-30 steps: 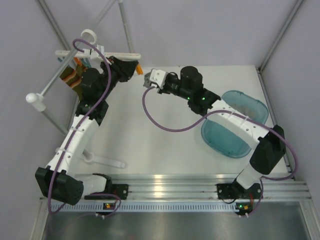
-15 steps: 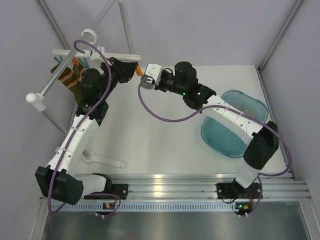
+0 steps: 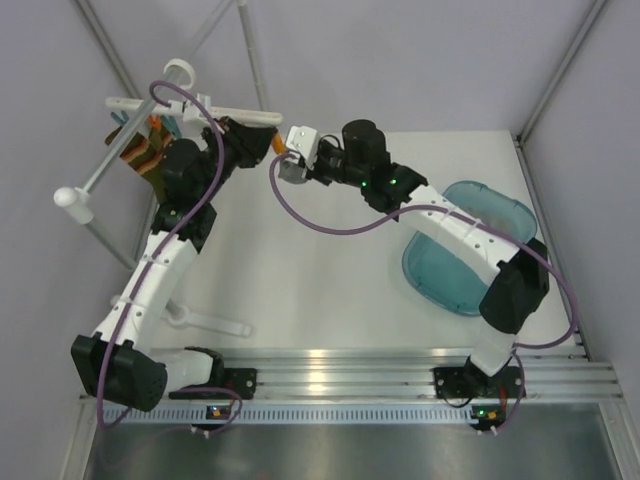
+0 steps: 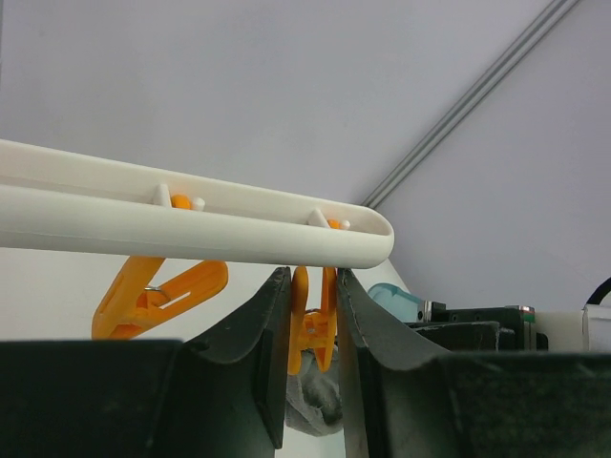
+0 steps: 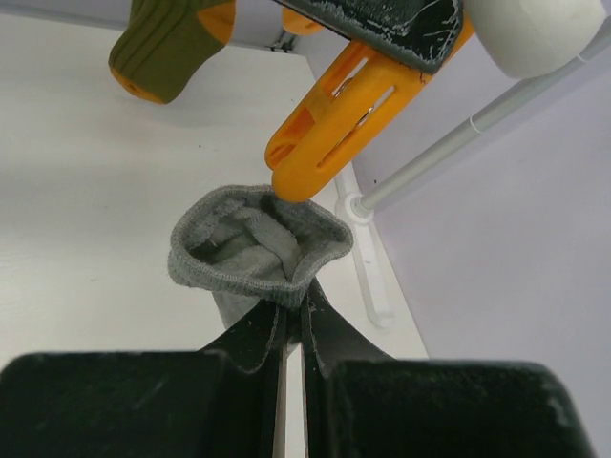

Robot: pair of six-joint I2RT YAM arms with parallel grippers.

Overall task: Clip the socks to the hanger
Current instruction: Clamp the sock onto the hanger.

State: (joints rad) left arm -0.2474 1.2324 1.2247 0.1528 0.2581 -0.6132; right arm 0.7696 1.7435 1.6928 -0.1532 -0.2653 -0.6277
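the grey sock [image 5: 256, 250] was held up under the end of the hanger [image 4: 191, 234]. its ribbed cuff was pinched by the right jaws, which were pressed together on 1 fold of the rim, so the cuff's mouth gaped open. the far edge of the cuff lay just beneath the tip of the orange clip [image 5: 339, 119]; whether the 2 touched could not be told. the left jaws were closed on the handles of that same clip, squeezing them just under the white bar. whether the clip's mouth was spread could not be made out.

the sock was judged light, soft and limp, a loose knit likely to sag and fold wherever it was not supported. its thicker rolled rim was judged the best place for a hold, with a free edge left above the jaws to be fed into the clip. the clip was smooth, stiff, slotted plastic, probably sprung and apt to slip between hard pads. the hanger, a slim rounded plastic bar, appeared to hang by its hook and was expected to swing if pushed.

a second orange clip [image 4: 158, 286] hung free beside the first. a striped sock [image 3: 140, 155] was already hung near the bar's other end.
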